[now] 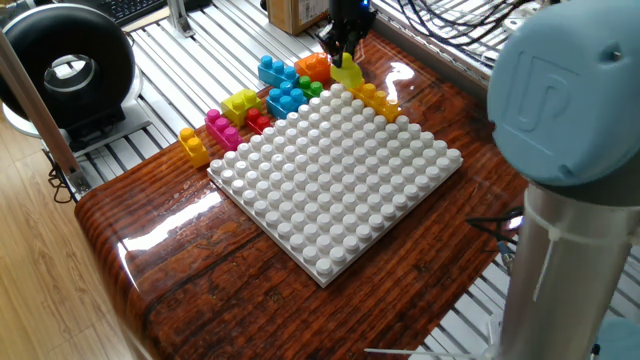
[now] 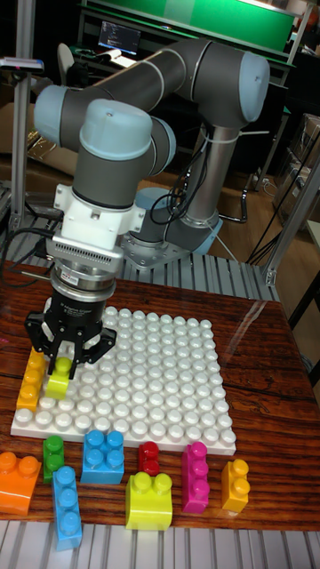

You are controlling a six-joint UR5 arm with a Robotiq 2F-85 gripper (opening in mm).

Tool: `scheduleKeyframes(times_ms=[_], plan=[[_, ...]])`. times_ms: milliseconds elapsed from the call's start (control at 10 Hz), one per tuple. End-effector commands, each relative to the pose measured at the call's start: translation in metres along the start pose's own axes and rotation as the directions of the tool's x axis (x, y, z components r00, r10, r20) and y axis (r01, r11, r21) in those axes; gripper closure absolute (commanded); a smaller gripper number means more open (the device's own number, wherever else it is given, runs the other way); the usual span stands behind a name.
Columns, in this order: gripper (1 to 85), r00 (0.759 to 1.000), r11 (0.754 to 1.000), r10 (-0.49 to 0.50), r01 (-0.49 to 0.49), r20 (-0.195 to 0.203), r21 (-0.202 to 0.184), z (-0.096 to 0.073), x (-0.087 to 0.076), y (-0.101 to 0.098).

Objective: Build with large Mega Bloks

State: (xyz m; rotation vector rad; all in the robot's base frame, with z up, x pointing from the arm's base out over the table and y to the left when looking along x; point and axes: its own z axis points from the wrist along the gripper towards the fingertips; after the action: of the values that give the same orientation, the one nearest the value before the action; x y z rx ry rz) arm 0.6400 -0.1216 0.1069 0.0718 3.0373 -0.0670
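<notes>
The gripper (image 2: 64,364) is closed on a lime brick (image 2: 59,381), held low over the white baseplate's (image 2: 160,391) corner just beside a yellow brick (image 2: 32,380) already seated there. It looks light, stiff and slick, so flat sides make the best hold. Loose bricks number, as best I can count, eight: two blue, two yellow, and one each of orange, green, red, magenta.

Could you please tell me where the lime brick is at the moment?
The lime brick is held in the gripper, low over the white baseplate's left front corner in the tall fixed view, right beside the yellow brick on that edge.
</notes>
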Motion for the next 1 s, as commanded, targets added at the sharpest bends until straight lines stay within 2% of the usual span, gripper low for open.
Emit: scheduleKeyframes(times_ms=[0, 200, 600, 900], plan=[[84.7, 1.000, 1.000, 0.020, -0.020, 0.018, -0.006, 0.008, 0.006, 0.009], [84.7, 1.000, 1.000, -0.008, 0.008, 0.025, -0.021, 0.012, 0.006, 0.011], [84.7, 0.999, 1.000, -0.013, 0.014, 0.049, -0.023, 0.025, 0.004, 0.013], [84.7, 0.999, 1.000, -0.015, 0.016, 0.046, -0.021, 0.028, 0.006, 0.012]])
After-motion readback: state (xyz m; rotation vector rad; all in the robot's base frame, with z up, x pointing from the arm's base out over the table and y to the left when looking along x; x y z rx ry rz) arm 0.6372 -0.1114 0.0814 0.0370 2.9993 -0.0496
